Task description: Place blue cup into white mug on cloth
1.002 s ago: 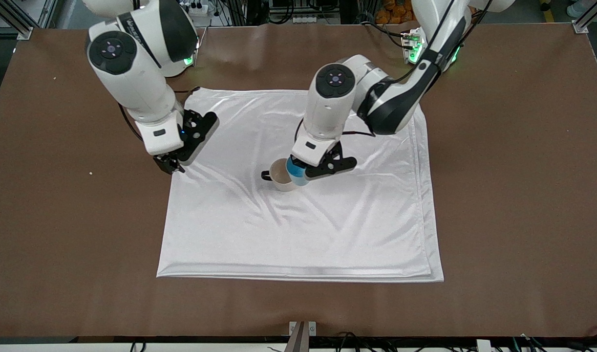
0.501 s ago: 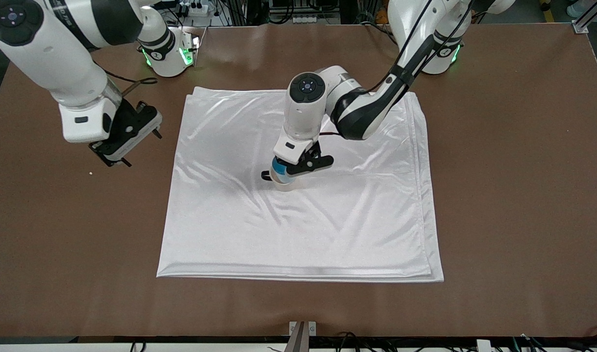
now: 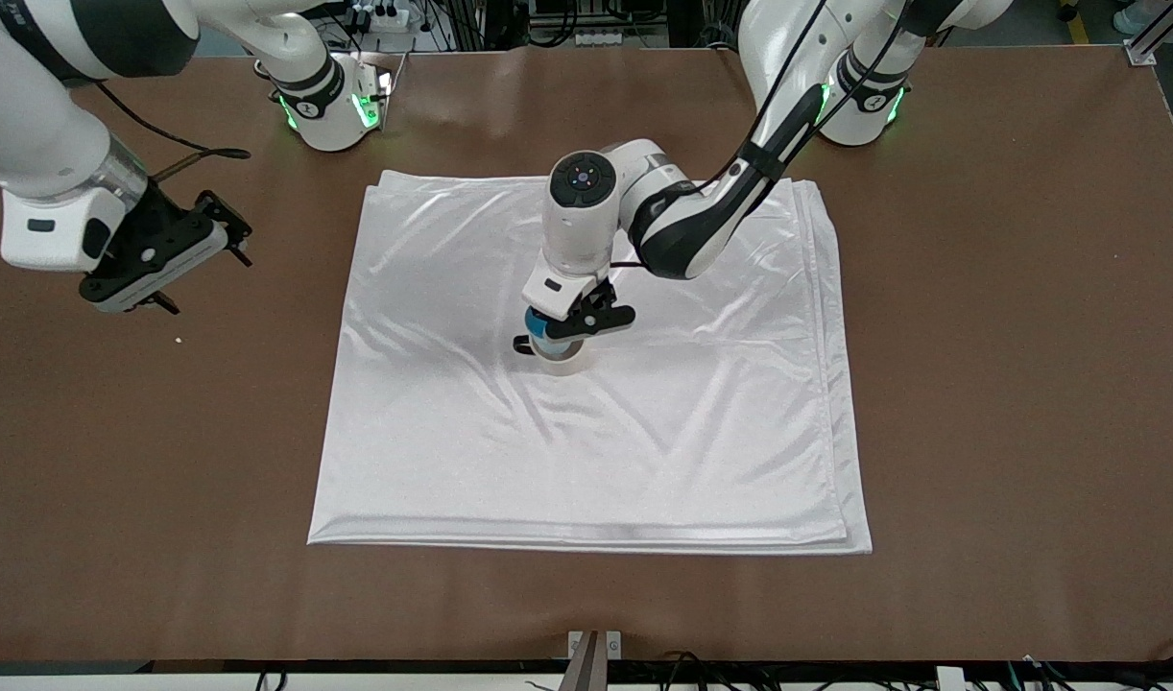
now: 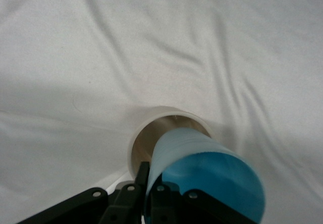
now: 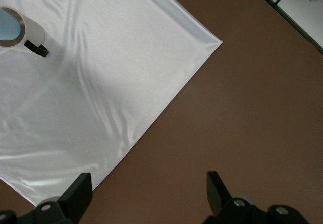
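The white cloth (image 3: 644, 432) lies spread on the brown table. The white mug (image 3: 565, 363) stands upright near the cloth's middle, its black handle toward the right arm's end. My left gripper (image 3: 560, 331) is shut on the rim of the blue cup (image 3: 537, 326). It holds the cup upright with its lower part inside the mug's mouth. In the left wrist view the blue cup (image 4: 202, 176) sits in the mug (image 4: 144, 135), and the left gripper (image 4: 149, 181) pinches the cup's wall. My right gripper (image 3: 135, 299) is open and empty over bare table, off the cloth.
In the right wrist view, the open right gripper (image 5: 147, 188) hangs over brown table beside a cloth corner (image 5: 202, 40). The mug (image 5: 30, 35) with blue inside shows farther off. A small pale speck (image 3: 178, 339) lies on the table near the right gripper.
My left gripper has carried the blue cup over the mug and lowered it into the mug's mouth. My right arm has swung off the cloth's edge toward its own end of the table.
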`<state>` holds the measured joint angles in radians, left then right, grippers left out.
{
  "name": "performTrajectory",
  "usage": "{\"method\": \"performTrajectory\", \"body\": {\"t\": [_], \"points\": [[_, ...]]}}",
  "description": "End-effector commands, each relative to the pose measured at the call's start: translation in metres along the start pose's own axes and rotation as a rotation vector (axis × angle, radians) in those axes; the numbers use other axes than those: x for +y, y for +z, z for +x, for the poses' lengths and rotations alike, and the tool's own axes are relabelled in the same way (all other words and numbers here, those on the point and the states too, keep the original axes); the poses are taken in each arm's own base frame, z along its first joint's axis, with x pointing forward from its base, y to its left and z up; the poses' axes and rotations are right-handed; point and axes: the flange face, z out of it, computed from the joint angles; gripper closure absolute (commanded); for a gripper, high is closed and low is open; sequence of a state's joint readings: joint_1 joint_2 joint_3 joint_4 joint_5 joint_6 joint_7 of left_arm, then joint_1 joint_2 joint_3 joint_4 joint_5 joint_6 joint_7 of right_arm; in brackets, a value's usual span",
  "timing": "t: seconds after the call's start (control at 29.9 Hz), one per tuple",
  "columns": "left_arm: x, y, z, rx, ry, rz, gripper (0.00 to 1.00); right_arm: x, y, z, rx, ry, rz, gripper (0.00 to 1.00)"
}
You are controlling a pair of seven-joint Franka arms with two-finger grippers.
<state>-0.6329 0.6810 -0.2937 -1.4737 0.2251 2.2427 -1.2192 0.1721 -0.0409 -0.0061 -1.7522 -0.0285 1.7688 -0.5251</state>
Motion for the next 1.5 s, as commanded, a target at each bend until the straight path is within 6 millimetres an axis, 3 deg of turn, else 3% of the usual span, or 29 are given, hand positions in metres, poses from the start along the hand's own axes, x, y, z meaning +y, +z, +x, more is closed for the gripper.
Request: {"method": "performTrajectory", "body": {"t": [0.0, 0.03, 0.07, 0.1, 0.13, 0.17, 0.37, 0.5, 0.7, 0.8, 0.94, 1.14, 1.47], "points": [[0.001, 0.006, 0.002, 0.032, 0.001, 0.009, 1.00, 0.020, -0.022, -0.006, -0.013, 0.049, -0.013, 0.00], [0.001, 0.007, 0.002, 0.031, 0.004, 0.010, 1.00, 0.026, -0.022, -0.006, -0.017, 0.057, -0.012, 0.00], [0.000, 0.008, 0.003, 0.031, 0.006, 0.011, 0.89, 0.030, -0.022, -0.006, -0.016, 0.062, -0.011, 0.00], [0.000, 0.010, 0.003, 0.030, 0.007, 0.012, 0.65, 0.034, -0.022, -0.006, -0.017, 0.067, -0.009, 0.00], [0.000, 0.014, 0.002, 0.026, 0.008, 0.017, 0.12, 0.038, -0.023, -0.007, -0.016, 0.069, -0.010, 0.00], [-0.002, 0.014, 0.004, 0.032, 0.004, 0.018, 0.00, 0.040, -0.024, -0.008, -0.014, 0.064, -0.013, 0.00], [-0.004, 0.003, 0.015, 0.052, 0.000, 0.010, 0.00, 0.051, -0.024, -0.015, -0.013, 0.055, -0.012, 0.00], [-0.012, -0.022, 0.038, 0.087, -0.015, -0.008, 0.00, 0.055, -0.024, -0.009, -0.005, 0.055, -0.008, 0.00], [-0.025, -0.078, 0.062, 0.150, 0.000, -0.013, 0.00, 0.058, -0.029, -0.004, 0.001, 0.054, -0.024, 0.00], [-0.042, -0.097, 0.079, 0.159, 0.004, 0.026, 0.00, 0.059, -0.028, -0.004, -0.002, 0.053, -0.020, 0.00], [-0.067, -0.150, 0.098, 0.172, 0.002, 0.050, 0.00, 0.059, -0.028, -0.002, 0.006, 0.053, -0.024, 0.00], [-0.100, -0.209, 0.104, 0.144, 0.001, 0.105, 0.00, 0.060, -0.028, -0.004, 0.002, 0.060, -0.023, 0.00], [-0.182, -0.269, 0.148, 0.061, 0.120, 0.147, 0.00, 0.060, -0.026, -0.011, -0.026, 0.228, 0.004, 0.00]]}}
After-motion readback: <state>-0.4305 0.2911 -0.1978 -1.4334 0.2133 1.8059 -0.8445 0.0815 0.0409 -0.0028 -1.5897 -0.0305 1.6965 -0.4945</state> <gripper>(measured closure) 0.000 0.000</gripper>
